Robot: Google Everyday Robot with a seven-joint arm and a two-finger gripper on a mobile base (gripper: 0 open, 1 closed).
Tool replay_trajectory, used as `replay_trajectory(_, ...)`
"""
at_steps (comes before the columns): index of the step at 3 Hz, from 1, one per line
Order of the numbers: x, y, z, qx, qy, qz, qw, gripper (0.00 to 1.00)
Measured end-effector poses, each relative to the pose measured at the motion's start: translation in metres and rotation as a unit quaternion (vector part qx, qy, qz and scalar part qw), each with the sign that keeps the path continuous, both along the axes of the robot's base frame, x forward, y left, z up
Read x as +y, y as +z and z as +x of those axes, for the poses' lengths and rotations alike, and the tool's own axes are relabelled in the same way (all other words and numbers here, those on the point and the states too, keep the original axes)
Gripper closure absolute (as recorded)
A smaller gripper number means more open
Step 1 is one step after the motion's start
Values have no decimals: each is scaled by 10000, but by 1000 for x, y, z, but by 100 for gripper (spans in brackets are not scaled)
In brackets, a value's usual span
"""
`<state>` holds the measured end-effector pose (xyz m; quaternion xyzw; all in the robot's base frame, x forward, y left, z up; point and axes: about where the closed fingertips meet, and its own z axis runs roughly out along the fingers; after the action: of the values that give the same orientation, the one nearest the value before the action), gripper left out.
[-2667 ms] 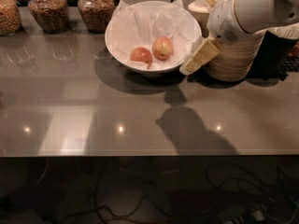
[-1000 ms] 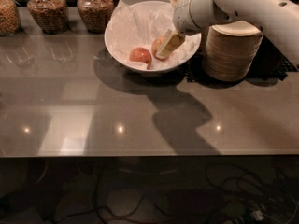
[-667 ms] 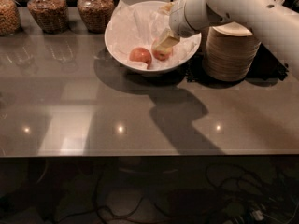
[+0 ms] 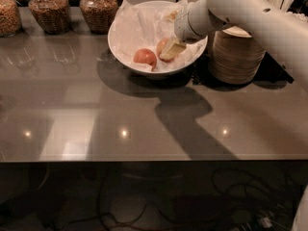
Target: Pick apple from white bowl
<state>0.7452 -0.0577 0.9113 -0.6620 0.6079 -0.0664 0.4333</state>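
Note:
The white bowl (image 4: 112, 43), lined with crumpled white paper, stands at the back of the grey table. Two apples lie in it. The paler yellowish apple (image 4: 162, 45) is to the right and the darker orange-red apple (image 4: 144, 57) is to the left. My gripper (image 4: 172, 49) reaches into the bowl from the right. It is against the right side of the paler apple and hides part of it. The white arm (image 4: 240, 13) comes in from the upper right.
A stack of small beige bowls (image 4: 236, 54) stands just right of the white bowl, under my arm. Three glass jars (image 4: 48, 11) line the back left. The grey table (image 4: 96, 119) has its front edge well below the frame's middle, with cables on the floor below.
My gripper has moved left from beside the stacked beige bowls into the white bowl and has settled lower against the paler apple. The apples have not moved.

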Motion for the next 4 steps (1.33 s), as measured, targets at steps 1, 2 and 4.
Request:
replay_trajectory(1,-6,-14,3,144,-53,-109,9998,32)
replay_trajectory(2,-10,-25,8,247,-121,-170,9995,33)
replay_trajectory(4,-13,-42,21,372,-274,-202,9987,38)
